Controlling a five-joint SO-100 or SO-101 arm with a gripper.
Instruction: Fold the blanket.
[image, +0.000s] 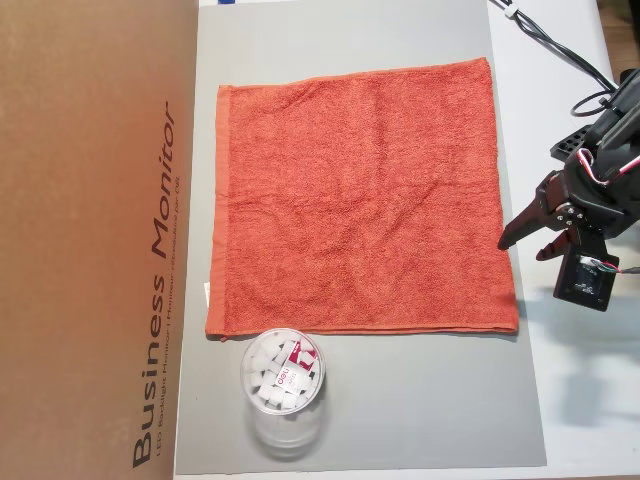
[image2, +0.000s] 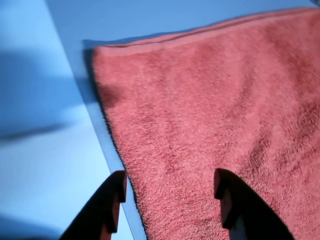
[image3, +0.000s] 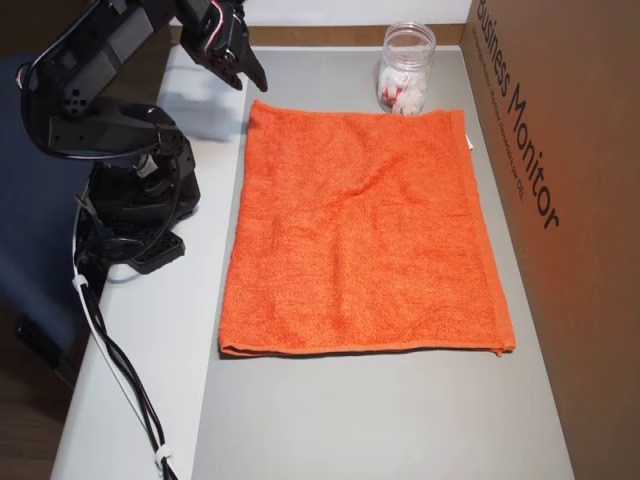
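Blanket (image2: 215, 130) filled most of the wrist view, and your gripper (image2: 170, 200) sat right over its hemmed side edge, near one corner. Jaws were parted and empty: one fingertip (image2: 112, 200) hung outside the cloth over bare surface, the other over the terry. That straddle reads as a set-up for pinching the edge, probably so you could lift it and carry it across for the next fold. The tips were not touching the cloth.

Blanket lay flat and folded in half, two layers, on a grey mat (image: 400, 420), its edges roughly square to the mat. In an overhead view the gripper (image: 522, 245) stood at the cloth's right edge, toward the lower corner. One fold had already been made.

Beside that same end of the blanket, a clear plastic cup (image: 283, 395) stood just off the hem, holding small white pieces and a red-and-white label. It looked close enough to be bumped if you swept the edge that way.

Farther out, a brown cardboard box (image: 90, 240) printed "Business Monitor" bordered the mat on the side opposite the arm. The arm's base (image3: 140, 215) sat on a white table (image3: 150, 350), with cables (image3: 120, 380) trailing off its edge. Lighting was even.
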